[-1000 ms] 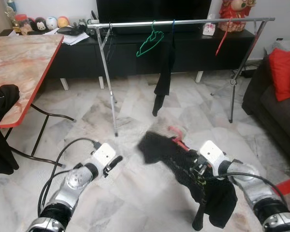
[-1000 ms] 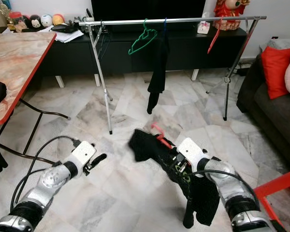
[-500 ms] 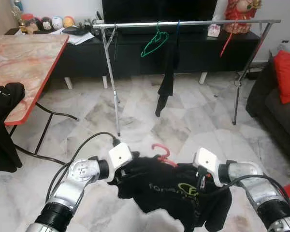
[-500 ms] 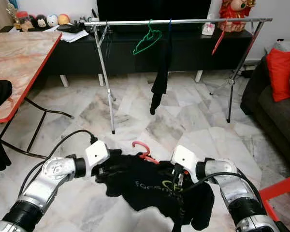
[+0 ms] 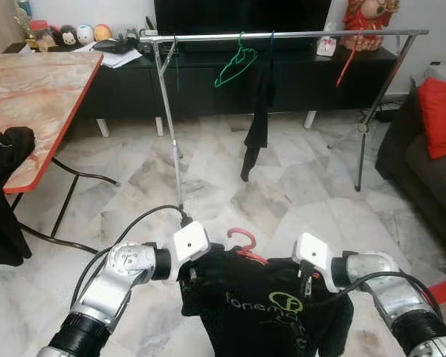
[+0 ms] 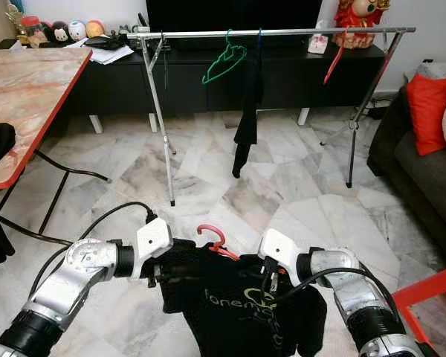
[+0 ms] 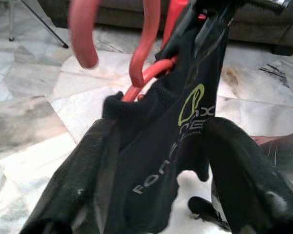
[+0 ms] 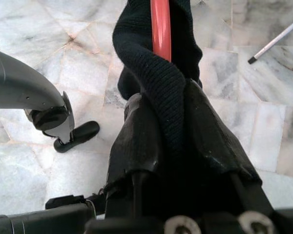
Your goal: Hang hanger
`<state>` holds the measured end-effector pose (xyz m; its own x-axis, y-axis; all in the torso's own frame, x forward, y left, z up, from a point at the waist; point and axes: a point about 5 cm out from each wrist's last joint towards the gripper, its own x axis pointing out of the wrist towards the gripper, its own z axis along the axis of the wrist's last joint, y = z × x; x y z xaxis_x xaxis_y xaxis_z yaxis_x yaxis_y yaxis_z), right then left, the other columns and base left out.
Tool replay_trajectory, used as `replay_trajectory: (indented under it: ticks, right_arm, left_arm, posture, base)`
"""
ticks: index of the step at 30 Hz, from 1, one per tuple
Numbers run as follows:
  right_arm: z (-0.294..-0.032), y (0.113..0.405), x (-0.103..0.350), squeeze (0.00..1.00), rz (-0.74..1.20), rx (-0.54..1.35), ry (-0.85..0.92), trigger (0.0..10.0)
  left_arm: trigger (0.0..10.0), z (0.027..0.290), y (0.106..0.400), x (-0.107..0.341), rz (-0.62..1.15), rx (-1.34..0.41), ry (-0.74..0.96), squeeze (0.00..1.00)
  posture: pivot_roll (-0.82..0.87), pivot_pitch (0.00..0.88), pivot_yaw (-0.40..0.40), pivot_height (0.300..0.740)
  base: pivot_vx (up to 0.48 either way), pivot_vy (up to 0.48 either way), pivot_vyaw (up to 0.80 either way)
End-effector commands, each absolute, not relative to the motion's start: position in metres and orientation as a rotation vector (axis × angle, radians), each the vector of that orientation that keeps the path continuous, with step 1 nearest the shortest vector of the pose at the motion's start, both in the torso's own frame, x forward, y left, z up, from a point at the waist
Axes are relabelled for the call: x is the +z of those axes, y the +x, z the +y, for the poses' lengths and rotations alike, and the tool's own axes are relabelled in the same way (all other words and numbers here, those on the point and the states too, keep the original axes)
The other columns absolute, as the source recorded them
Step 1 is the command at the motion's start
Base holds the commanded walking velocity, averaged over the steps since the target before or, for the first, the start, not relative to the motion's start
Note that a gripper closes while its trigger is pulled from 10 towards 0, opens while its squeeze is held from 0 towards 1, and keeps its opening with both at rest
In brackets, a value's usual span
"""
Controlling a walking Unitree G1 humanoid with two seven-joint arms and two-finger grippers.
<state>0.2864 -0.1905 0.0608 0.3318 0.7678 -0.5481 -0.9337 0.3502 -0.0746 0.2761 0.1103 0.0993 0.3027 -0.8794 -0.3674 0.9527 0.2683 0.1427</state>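
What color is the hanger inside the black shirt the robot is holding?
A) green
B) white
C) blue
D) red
D: the hook of the red hanger sticks up from the collar of the black shirt, held between the left gripper and the right gripper.

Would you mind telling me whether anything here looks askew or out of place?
The green hanger on the rail hangs tilted, one arm well lower than the other. A black garment is slung over the table edge. The shirt on the red hanger looks evenly spread between both end effectors.
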Motion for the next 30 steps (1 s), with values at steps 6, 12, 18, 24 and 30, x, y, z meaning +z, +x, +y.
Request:
replay_trajectory:
  ticks: [6,12,18,24,30]
  right_arm:
    - [-0.188,0.292,0.074,0.00,0.405,1.170,-0.425,10.0]
    - [-0.186,0.288,0.075,0.00,0.398,1.191,-0.406,10.0]
    - [-0.183,0.288,0.075,0.00,0.392,1.198,-0.394,10.0]
    - [-0.177,0.289,0.078,0.00,0.359,1.203,-0.375,10.0]
    - [-0.171,0.286,0.077,0.00,0.357,1.237,-0.361,10.0]
  left_arm:
    - [10.0,0.110,0.285,0.097,0.243,-1.172,0.386,0.00]
    - [10.0,0.105,0.289,0.099,0.224,-1.127,0.355,0.00]
    - [10.0,0.105,0.289,0.098,0.239,-1.145,0.349,0.00]
    - [10.0,0.104,0.286,0.093,0.281,-1.190,0.348,0.00]
    - [10.0,0.106,0.286,0.090,0.291,-1.168,0.335,0.00]
  posture:
    - [-0.11,0.000,-0.060,0.740]
    - [-0.11,0.000,-0.062,0.740]
    - [-0.11,0.000,-0.059,0.740]
    - [-0.11,0.000,-0.056,0.740]
    - [-0.11,0.000,-0.056,0.740]
  base:
    - [0.000,0.000,0.00]
    - [0.000,0.000,0.00]
    - [0.000,0.000,0.00]
    - [0.000,0.000,0.00]
    - [0.000,0.000,0.00]
